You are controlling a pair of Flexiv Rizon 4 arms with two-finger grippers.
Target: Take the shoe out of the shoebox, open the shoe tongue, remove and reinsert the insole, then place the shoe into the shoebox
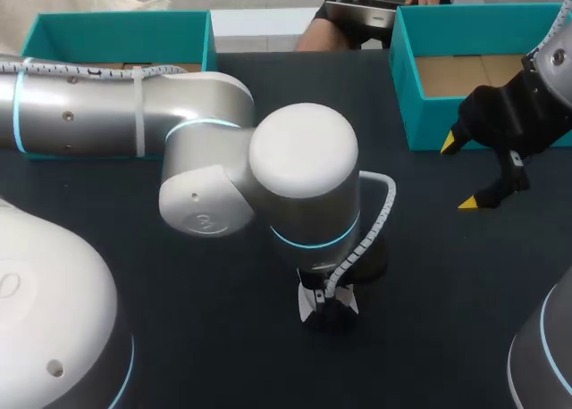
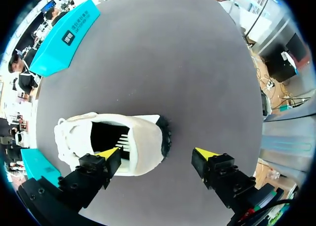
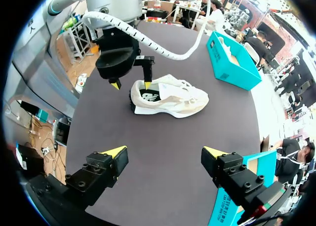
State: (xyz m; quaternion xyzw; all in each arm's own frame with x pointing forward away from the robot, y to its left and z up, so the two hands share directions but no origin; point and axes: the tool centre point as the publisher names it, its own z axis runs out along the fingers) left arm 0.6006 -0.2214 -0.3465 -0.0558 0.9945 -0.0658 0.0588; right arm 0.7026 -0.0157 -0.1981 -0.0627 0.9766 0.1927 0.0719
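A white and cream shoe (image 3: 170,95) stands on its sole on the dark table, away from both boxes. My left gripper (image 2: 157,154) hangs open over the shoe's (image 2: 143,142) heel end. One fingertip (image 2: 109,153) is at the dark mouth of the shoe, the other fingertip (image 2: 205,154) is outside, past the heel. In the head view the left arm (image 1: 304,177) covers the shoe. My right gripper (image 1: 460,172) is open and holds nothing, near the right teal shoebox (image 1: 483,70). In its own view the right gripper (image 3: 165,154) is well short of the shoe.
A second teal box (image 1: 116,34) stands at the back left of the table. The right box shows a brown cardboard floor. Bare dark tabletop (image 1: 447,275) lies between the shoe and the right gripper.
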